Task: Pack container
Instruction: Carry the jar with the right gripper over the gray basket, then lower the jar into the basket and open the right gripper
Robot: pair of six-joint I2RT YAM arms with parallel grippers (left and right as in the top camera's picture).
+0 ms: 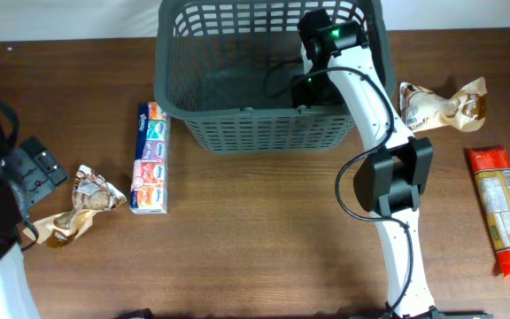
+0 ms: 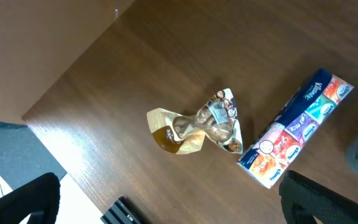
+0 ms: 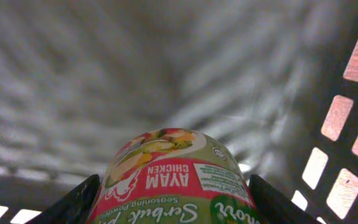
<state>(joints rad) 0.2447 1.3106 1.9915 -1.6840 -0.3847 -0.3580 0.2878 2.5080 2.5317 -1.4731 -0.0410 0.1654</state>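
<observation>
**Pouch held inside the container, 4 packages outside**

The right fingers (image 3: pixel 73 202) pinch a seasoning pouch (image 3: pixel 169 177) from both sides, spread part-way to fit its width. The container (image 1: pixel 255 131) surrounds them. Its solid floor lies beyond the pouch's far end and its slotted wall is close on 1 side. Whether the pouch touches the floor cannot be told.

The left fingers (image 2: pixel 17 199) are spread wide and hold nothing. A crumpled snack bag (image 2: pixel 197 127) lies on the surface (image 2: pixel 135 56) below the gap between them. A tissue pack (image 2: pixel 297 127) lies just beside the bag, nearer 1 finger. Well apart from both pairs of fingers lie a second snack bag (image 1: pixel 441 105) and a long pasta packet (image 1: pixel 503 208).

The container looks stiff and light, so a push from an arm would probably slide it. Its solid rim seems the safest place to take hold, not the thin lattice bars. The pouch looks soft and glossy, so it may slip.
</observation>
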